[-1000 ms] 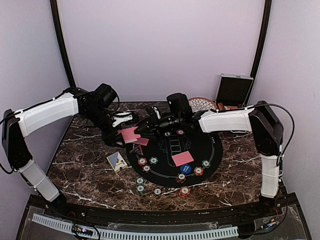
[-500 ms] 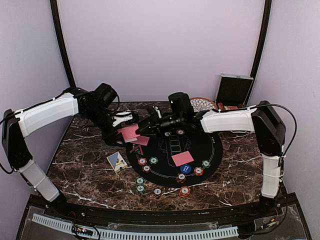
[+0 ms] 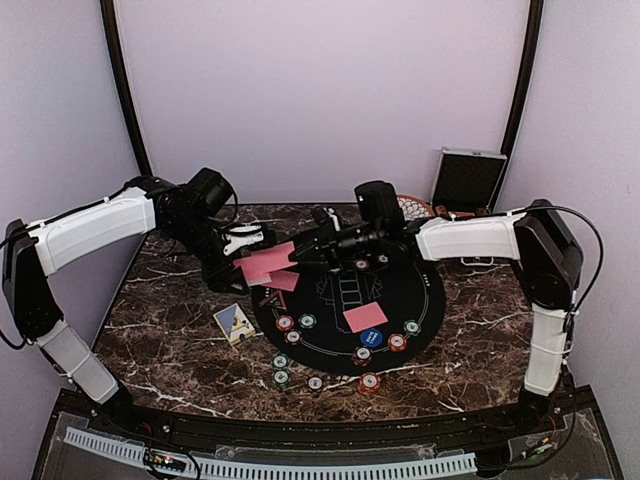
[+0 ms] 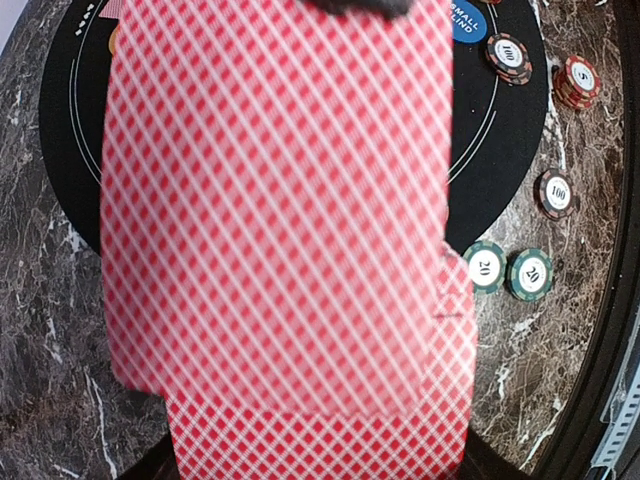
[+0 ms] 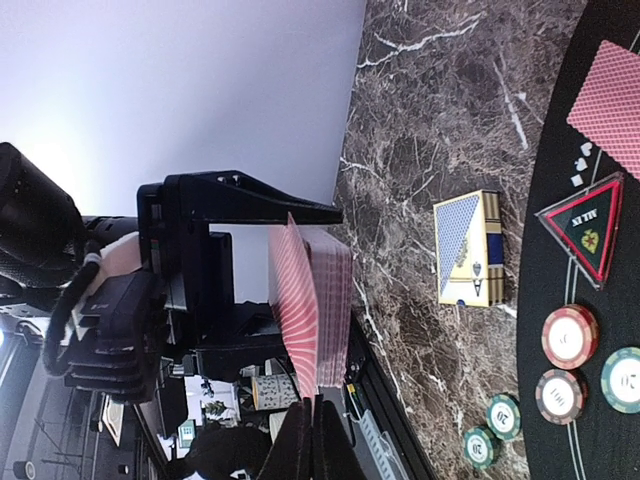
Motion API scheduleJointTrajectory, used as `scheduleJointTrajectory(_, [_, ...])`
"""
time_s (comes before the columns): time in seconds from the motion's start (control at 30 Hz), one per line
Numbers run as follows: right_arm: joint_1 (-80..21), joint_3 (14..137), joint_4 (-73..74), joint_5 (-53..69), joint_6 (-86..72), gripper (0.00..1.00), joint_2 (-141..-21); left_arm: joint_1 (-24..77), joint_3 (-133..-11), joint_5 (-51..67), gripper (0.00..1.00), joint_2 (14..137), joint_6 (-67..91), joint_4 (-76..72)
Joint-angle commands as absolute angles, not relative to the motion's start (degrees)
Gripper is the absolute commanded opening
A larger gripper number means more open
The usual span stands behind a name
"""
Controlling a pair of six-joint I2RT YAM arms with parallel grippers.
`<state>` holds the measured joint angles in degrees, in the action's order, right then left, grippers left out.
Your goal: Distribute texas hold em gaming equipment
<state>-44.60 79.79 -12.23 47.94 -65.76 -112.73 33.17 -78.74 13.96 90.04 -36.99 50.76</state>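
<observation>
Red card [image 4: 270, 200] pinched by closed right claw [image 5: 311, 415].

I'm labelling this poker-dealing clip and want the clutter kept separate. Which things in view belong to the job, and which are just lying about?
Belongs to the job: deck of red-backed cards, top card, dealt card, poker chips, blue small-blind button, All In triangle.

Just lying about: card box, patterned bowl, aluminium case.

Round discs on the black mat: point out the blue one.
The larger blue button disc, just nearer than the flat pink-red-backed playing card; neighbouring round poker chips are smaller, red or green.
</observation>
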Motion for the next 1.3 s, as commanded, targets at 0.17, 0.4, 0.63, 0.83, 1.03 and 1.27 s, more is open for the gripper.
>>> scheduleJointTrajectory(0.17, [-39.4,76.6,-11.2,48.0,-62.8,0.0,-107.8,32.7,-77.4,12.2,0.0,86.9,-38.0,50.6])
scheduleJointTrajectory(0.4, [-37.9,78.8,-8.7,48.1,-60.5,0.0,-110.8,31.9,-77.3,11.7,0.0,86.4,-38.1,51.0])
scheduleJointTrajectory(0.63, [-37.8,86.2,-6.5,47.0,-59.0,0.0,-119.6,31.6,-77.2,12.1,0.0,85.4,-38.1,51.2])
scheduleJointTrajectory(0.83, [-37.8,93.9,-2.9,44.4,-56.2,0.0,-127.5,31.5,-77.6,12.9,0.0,84.9,-37.7,51.2])
scheduleJointTrajectory(1.03, [-37.9,99.9,-1.6,41.9,-55.3,0.0,-134.1,31.6,-77.2,13.7,0.0,84.8,-37.8,51.3])
scheduleJointTrajectory(1.27, [-38.5,102.6,-1.1,40.2,-55.7,0.0,-138.2,31.5,-77.5,14.1,0.0,85.3,-37.7,51.2])
